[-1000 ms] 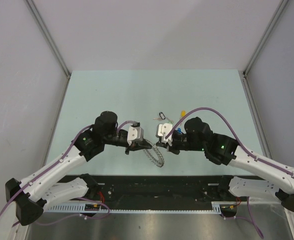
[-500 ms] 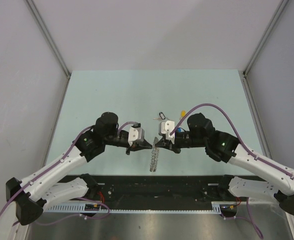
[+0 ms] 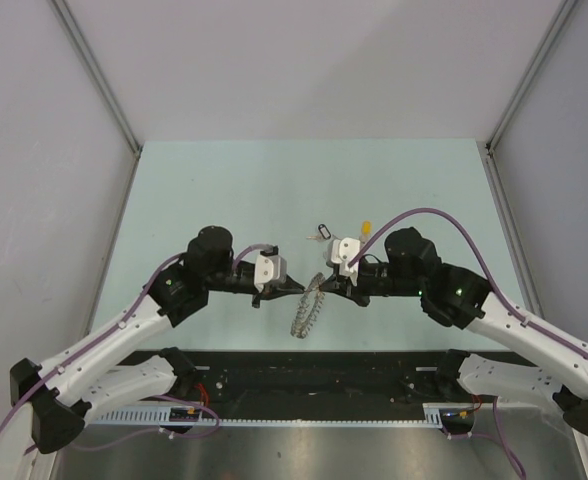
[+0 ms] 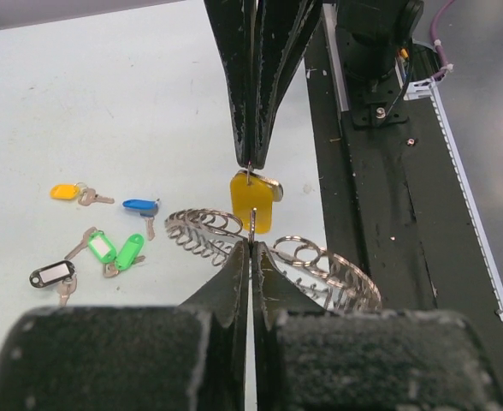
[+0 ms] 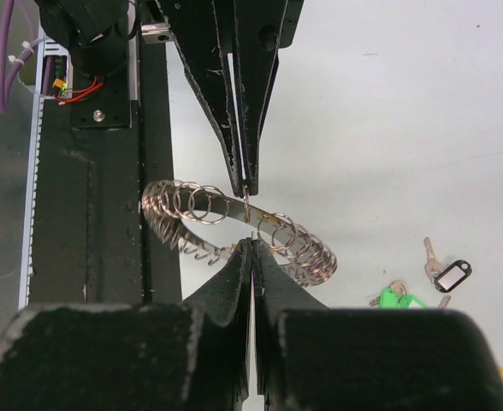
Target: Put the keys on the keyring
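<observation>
Holding keyring point(image 4: 207, 231) clenched in left gripper point(image 4: 251, 246); right gripper point(image 4: 251, 161) pinches yellow key point(image 4: 253, 205) just ahead. We need tips aligned, then slide its loop onto the coil slowly.

The keyring point(image 4: 320, 257) is silver with a coiled, spring-like pattern. There are a yellow key point(image 4: 251, 201), orange key point(image 4: 65, 191), blue key point(image 4: 139, 205), green keys point(image 4: 102, 247) and black key point(image 4: 51, 274). The table point(image 4: 106, 103) is pale green.

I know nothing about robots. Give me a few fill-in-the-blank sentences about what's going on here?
The key at the right gripper has a ___ head.
The left gripper pinches the coiled ___.
Both grippers' jaws are ___.
Two ___ keys lie side by side on the table.
Missing words: yellow; keyring; shut; green.
</observation>
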Motion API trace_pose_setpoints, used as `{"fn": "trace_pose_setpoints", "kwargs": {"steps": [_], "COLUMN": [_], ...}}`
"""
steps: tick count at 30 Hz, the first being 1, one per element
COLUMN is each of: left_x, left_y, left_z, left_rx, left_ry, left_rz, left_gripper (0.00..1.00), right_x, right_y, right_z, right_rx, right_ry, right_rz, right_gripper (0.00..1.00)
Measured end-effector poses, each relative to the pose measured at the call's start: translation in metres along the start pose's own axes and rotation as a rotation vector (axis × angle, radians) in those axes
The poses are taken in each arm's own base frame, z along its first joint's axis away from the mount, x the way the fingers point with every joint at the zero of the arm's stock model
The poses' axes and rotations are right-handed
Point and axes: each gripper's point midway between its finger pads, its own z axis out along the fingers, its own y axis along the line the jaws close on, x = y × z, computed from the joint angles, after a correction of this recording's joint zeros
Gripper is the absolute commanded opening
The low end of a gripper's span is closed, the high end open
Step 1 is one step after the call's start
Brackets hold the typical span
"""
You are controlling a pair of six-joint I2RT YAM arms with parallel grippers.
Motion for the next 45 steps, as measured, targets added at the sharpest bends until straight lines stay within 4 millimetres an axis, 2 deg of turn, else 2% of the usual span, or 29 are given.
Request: {"fn": "trace_pose_setpoints", "kwargs": {"steps": [16,45], "left_x": [-0.0054,-0.0075], "left_y": [0.0013,-0.0004], "left_z": [0.0011,0.0015], "left_rx": [-0.011,-0.001], "left_ry": [-0.042,-0.056], "left_rz": [0.022,0.025], "left_gripper": [0.0,0.0], "right_x": [0.0071,0.0039], "right_y": [0.0039,0.005], "right_z": [0.0073,0.005], "right_rx": [-0.033,-0.034], "right_ry": [0.023,0.012], "right_rz": [0.013,0.007], "right_gripper": [0.0,0.0]}}
